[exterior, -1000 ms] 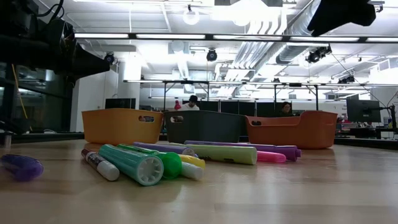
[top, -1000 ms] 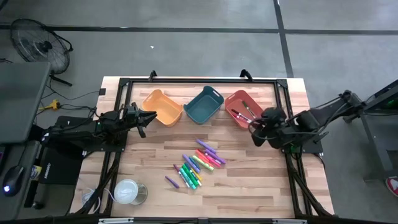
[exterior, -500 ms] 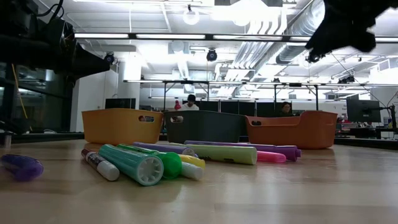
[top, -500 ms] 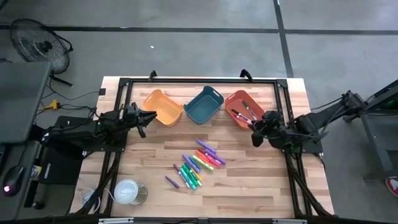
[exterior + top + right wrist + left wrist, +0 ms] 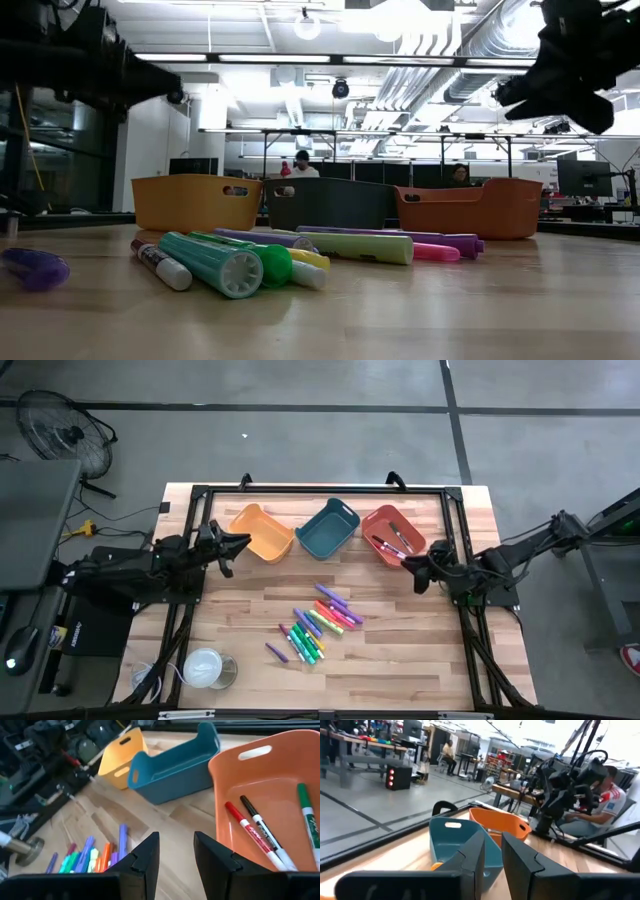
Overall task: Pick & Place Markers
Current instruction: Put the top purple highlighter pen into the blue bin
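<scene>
Several bright markers (image 5: 315, 625) lie on their sides in a loose pile mid-table, seen up close in the low view (image 5: 250, 262). Three more markers, red (image 5: 245, 827), black and green, lie in the red bin (image 5: 392, 536). My right gripper (image 5: 410, 564) hangs open just off that bin's near right corner, tipped slightly downward, fingers (image 5: 145, 852) with nothing between them. My left gripper (image 5: 242, 544) hovers level at the table's left, beside the orange-yellow bin (image 5: 262, 532), its fingers (image 5: 475, 852) slightly apart and holding nothing.
A teal bin (image 5: 328, 528) stands between the orange-yellow and red bins along the far side. A white round cup-like thing (image 5: 205, 668) sits at the near left corner. A black frame (image 5: 320, 488) runs round the table's edges. Bare wood lies between the pile and the bins.
My right gripper has come down, rolling as it went. My left gripper has risen a little. The markers have not moved.
</scene>
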